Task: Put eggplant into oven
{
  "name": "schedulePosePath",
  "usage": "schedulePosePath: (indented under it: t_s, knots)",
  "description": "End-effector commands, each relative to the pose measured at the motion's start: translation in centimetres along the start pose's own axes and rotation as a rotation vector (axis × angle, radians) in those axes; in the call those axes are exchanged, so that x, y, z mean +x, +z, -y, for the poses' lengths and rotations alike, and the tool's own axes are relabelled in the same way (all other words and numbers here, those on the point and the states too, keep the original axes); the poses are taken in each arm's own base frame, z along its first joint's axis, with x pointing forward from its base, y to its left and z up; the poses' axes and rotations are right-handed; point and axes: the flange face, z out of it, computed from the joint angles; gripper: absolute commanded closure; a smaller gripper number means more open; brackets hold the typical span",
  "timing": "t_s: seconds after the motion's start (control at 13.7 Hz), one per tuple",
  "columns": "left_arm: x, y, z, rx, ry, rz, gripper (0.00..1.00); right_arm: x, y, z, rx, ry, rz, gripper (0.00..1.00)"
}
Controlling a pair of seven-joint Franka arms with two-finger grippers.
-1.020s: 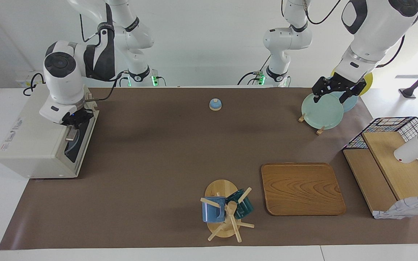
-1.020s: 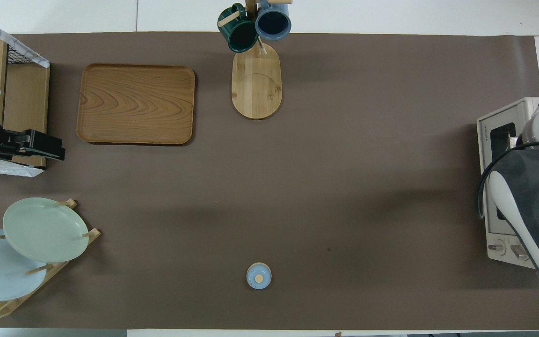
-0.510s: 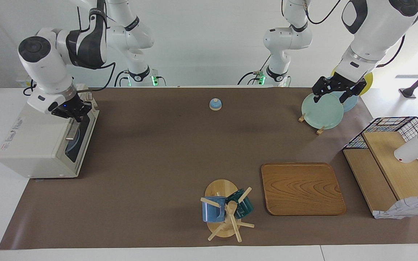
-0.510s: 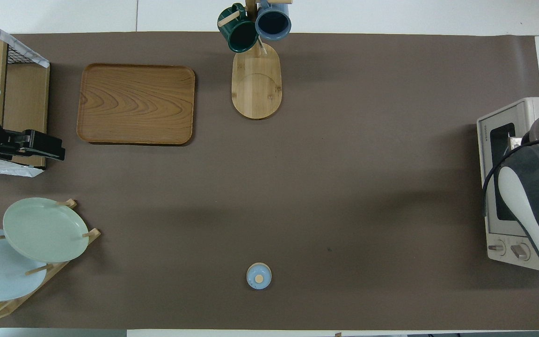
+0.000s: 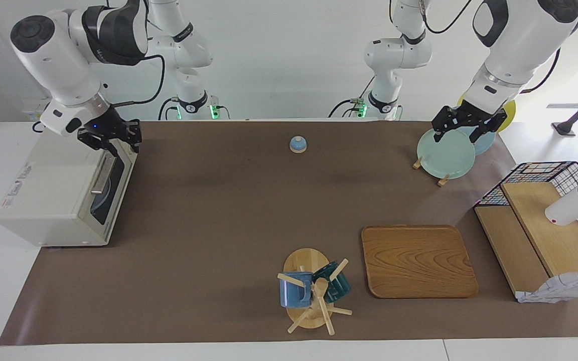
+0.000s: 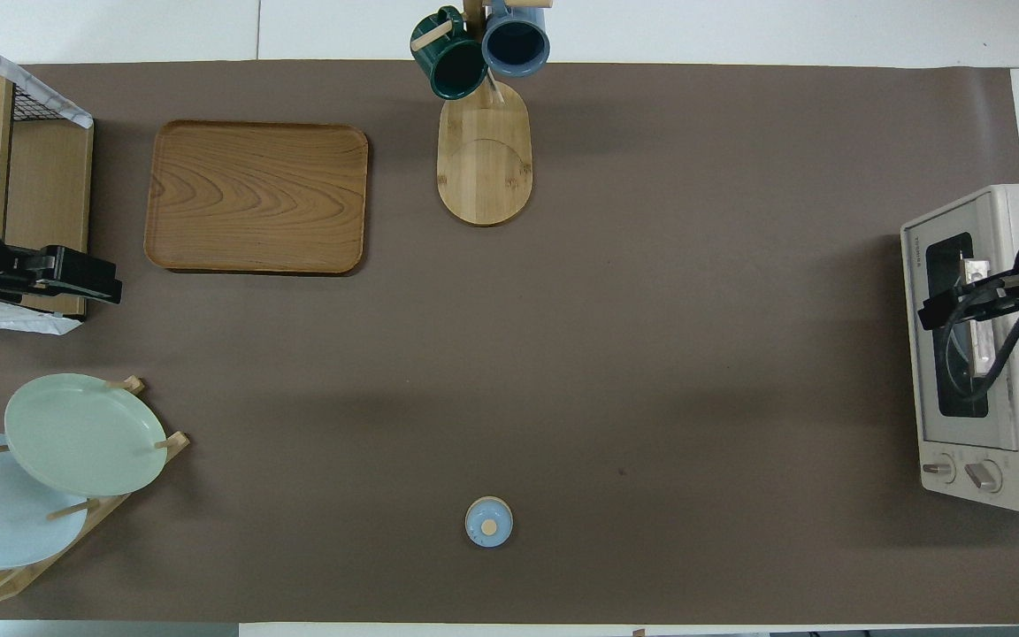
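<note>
Oven sat at R arm's end of table, door shut. Eggplant not visible anywhere. R gripper hung above oven's top front edge, jaws apart, holding nothing. L gripper waited over green plate in rack, jaws wide, empty.

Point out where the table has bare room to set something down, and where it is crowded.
The widest bare patch is mid-mat, bordered by the oven, the small blue bell, the mug tree and the wooden tray. The tray itself is bare too. It is crowded at the left arm's end, where the plate rack and wire shelf sit close together.
</note>
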Motion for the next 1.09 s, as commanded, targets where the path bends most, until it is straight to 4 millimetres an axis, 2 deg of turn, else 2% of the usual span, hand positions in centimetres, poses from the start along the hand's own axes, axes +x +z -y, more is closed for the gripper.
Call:
schedulePosePath:
  t_s: [0.0,0.15,0.29,0.51,1.02]
  knots:
    - [-0.2,-0.3,0.3,0.014,-0.002,-0.007,0.00,0.4,-0.8,-0.5,0.031,0.045,-0.004,0.00]
    - [-0.2,-0.4,0.3,0.014,-0.002,-0.009,0.00,1.3,-0.7,0.2,0.022,0.033,-0.003,0.00]
    - [-0.2,-0.4,0.4,0.014,-0.003,-0.009,0.00,1.7,-0.8,2.1,0.011,0.002,0.010,0.00]
    - [-0.2,-0.4,0.3,0.014,-0.002,-0.009,0.00,2.2,-1.3,2.8,0.006,0.018,0.002,0.00]
    - [-0.2,-0.3,0.3,0.014,-0.002,-0.007,0.00,2.0,-1.7,2.2,0.000,0.068,-0.011,0.00]
